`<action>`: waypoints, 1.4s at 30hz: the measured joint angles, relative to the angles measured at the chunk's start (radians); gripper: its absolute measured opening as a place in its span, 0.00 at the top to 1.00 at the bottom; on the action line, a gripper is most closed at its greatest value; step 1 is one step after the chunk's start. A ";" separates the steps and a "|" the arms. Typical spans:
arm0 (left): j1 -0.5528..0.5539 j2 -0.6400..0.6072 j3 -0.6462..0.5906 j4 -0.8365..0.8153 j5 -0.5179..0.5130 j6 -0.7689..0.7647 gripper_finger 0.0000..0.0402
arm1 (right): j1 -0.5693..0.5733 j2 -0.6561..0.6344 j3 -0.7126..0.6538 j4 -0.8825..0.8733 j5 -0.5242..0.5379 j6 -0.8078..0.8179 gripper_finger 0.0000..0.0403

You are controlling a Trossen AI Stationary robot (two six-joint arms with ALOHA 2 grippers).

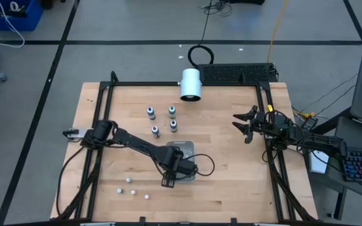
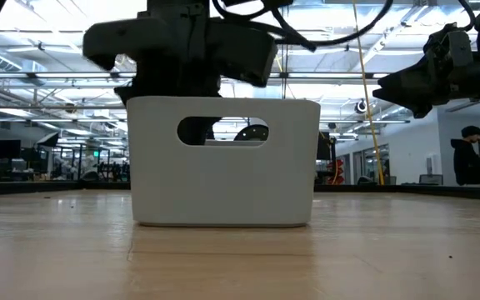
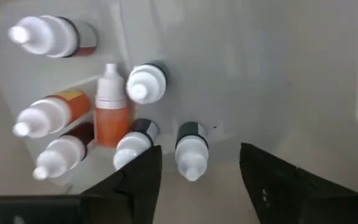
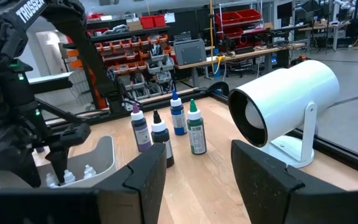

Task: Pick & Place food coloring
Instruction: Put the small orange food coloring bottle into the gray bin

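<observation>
Right now the left gripper [image 3: 197, 171] hangs over the white bin [image 1: 182, 149], fingers apart, holding nothing. One food coloring bottle [image 3: 190, 149] lies just below it with others. Four bottles [image 1: 162, 120] stand on the table. Next it should probably lift and fetch one. The right gripper [image 1: 244, 123] waits open.

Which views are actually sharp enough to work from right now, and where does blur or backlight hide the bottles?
High view: evenly lit, the four bottles tiny but distinct. Low view: the bin stands mid-frame, arms dark against bright ceiling lights. Left wrist view: soft and pale, the bottles in the bin blurred, the left gripper open. Right wrist view: sharpest; the white cylinder crisp.
</observation>
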State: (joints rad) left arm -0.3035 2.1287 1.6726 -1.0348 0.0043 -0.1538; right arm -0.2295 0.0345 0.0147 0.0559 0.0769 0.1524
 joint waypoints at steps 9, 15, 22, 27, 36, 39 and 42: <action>-0.001 -0.130 0.000 0.009 -0.054 -0.064 0.42 | 0.000 0.000 0.000 0.000 0.000 0.000 0.58; -0.058 -0.225 0.001 -0.080 0.045 -0.222 0.43 | 0.000 0.000 0.000 0.000 0.000 0.000 0.58; -0.233 -0.244 0.000 -0.118 0.018 -0.356 0.43 | 0.000 0.001 0.000 0.000 0.000 0.000 0.58; -0.341 -0.221 0.000 -0.114 -0.112 -0.506 0.43 | 0.000 0.002 0.000 0.000 0.000 0.000 0.58; -0.424 -0.124 0.000 -0.116 -0.130 -0.669 0.43 | 0.000 0.002 0.000 0.000 0.000 0.000 0.58; -0.439 -0.092 0.000 -0.122 -0.090 -0.670 0.43 | 0.000 0.002 0.000 0.000 0.000 0.000 0.58; -0.446 -0.077 0.000 -0.123 -0.095 -0.668 0.43 | 0.000 0.002 0.000 0.000 0.000 0.000 0.58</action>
State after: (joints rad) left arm -0.7491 2.0518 1.6722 -1.1577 -0.0904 -0.8219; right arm -0.2291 0.0360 0.0151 0.0559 0.0769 0.1524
